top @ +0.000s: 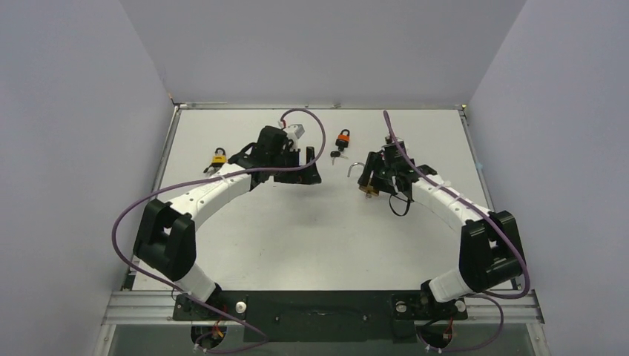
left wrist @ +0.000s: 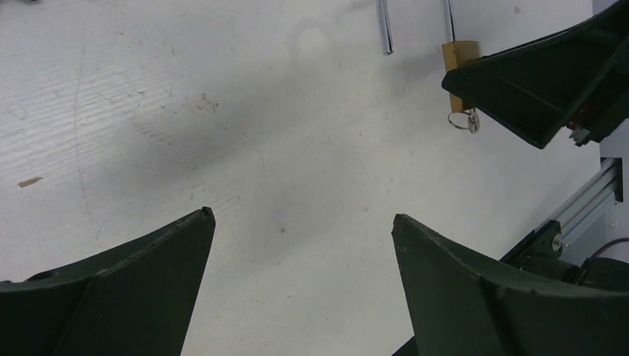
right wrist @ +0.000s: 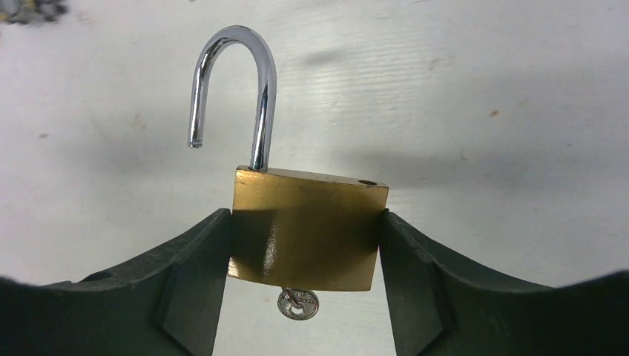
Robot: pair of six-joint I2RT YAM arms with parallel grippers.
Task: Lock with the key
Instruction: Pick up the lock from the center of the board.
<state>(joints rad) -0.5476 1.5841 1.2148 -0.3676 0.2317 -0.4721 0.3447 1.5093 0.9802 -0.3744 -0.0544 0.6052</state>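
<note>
My right gripper [right wrist: 304, 219] is shut on the sides of a brass padlock [right wrist: 304, 230] and holds it just above the table. Its steel shackle [right wrist: 230, 81] stands swung open, with the free end out of the body. A small silver key [right wrist: 298, 304] sits in the keyhole at the bottom. In the top view the padlock [top: 366, 190] is right of centre in my right gripper [top: 370, 180]. My left gripper [top: 310, 169] is open and empty, to the left of the padlock. In the left wrist view its fingers [left wrist: 185, 245] spread wide, with the padlock [left wrist: 460, 55] and key [left wrist: 472, 122] ahead at the upper right.
An orange padlock [top: 343, 139] with keys [top: 337, 156] lies at the back centre. A yellow padlock [top: 219, 157] lies at the back left, beside the left arm. Grey walls close in the white table [top: 311, 237] on three sides.
</note>
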